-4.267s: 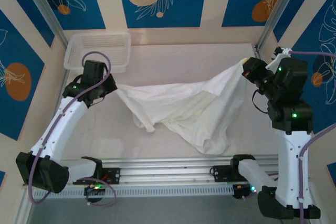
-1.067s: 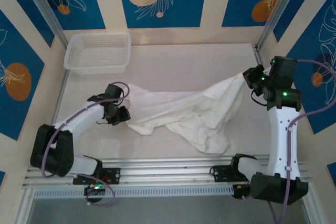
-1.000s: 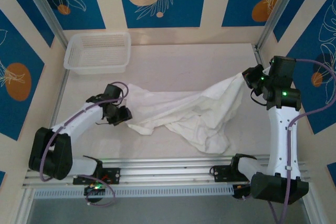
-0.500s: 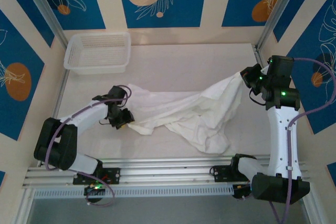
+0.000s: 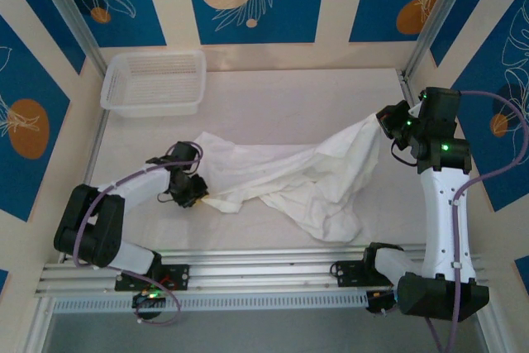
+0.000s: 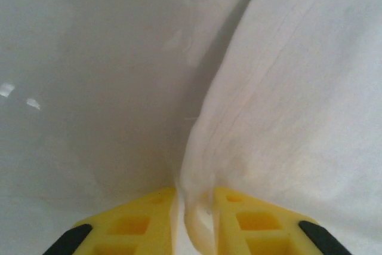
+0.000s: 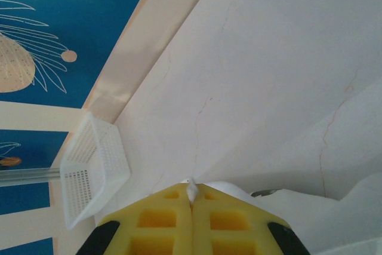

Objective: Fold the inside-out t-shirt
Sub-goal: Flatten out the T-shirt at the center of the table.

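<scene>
The white inside-out t-shirt (image 5: 289,173) lies crumpled across the middle of the table, and its right end is stretched up and to the right. My left gripper (image 5: 197,192) sits low on the table at the shirt's near-left edge. In the left wrist view this gripper (image 6: 196,210) is closing on a fold of the shirt (image 6: 286,88). My right gripper (image 5: 383,118) holds the shirt's right corner above the table. In the right wrist view its fingers (image 7: 191,194) are shut, with a tip of white cloth poking out, and the shirt (image 7: 352,222) hangs below.
A white mesh basket (image 5: 154,80) stands at the back left corner, also seen in the right wrist view (image 7: 89,171). The pale table (image 5: 289,97) is bare behind the shirt. An aluminium rail (image 5: 264,262) runs along the near edge, and walls close in both sides.
The left gripper had let go of the raised left end, dropped to the table and slid nearer along the shirt's left edge, and is now closing on a fold. The right gripper stayed shut on its corner, moving lower.
</scene>
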